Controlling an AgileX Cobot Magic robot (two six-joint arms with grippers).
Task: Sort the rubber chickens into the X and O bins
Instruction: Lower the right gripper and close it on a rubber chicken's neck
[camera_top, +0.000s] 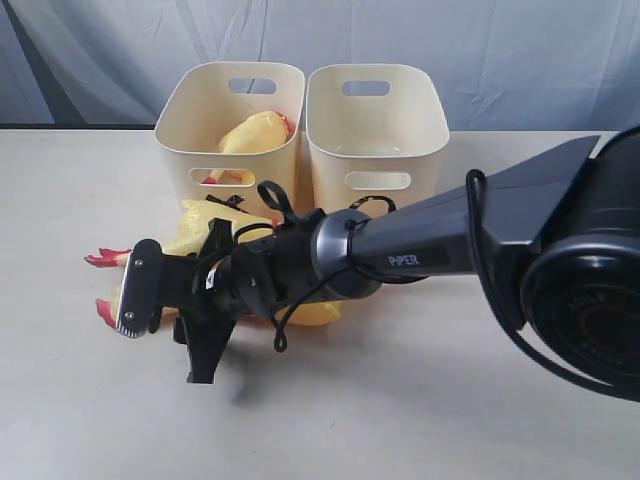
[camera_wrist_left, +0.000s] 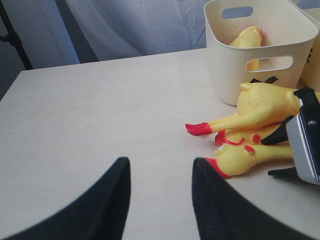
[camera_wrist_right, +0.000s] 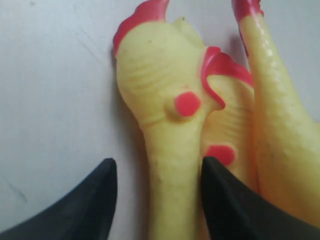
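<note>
Closest to the lens in the exterior view bulked the right arm (camera_top: 560, 290), stretched across the table (camera_top: 400, 420) to a heap of rubber chickens (camera_top: 210, 228) just in front of the left bin (camera_top: 180, 120). Their long bodies ran along that bin's front, and the right gripper (camera_top: 138, 292) hung over the end where heads and red feet stuck out past its outer corner. Another chicken (camera_top: 255, 135) lay inside the left bin. I saw nothing in the right bin (camera_top: 380, 150) beside it, nor an X or O on either. In the left wrist view, the left gripper (camera_wrist_left: 160, 200) stood with jaws apart and nothing between them, over bare table well away from the left bin, with the heap lying off toward it. In the right wrist view, the outermost chicken (camera_wrist_right: 160, 100) lay with its neck running straight back between the right gripper's fingers (camera_wrist_right: 90, 200), which stood apart on either side and not clamped. Whether one pad touched the neck I could not tell. To my eye the right arm was much the nearer, and the pick turned on closing squarely across that neck.
</note>
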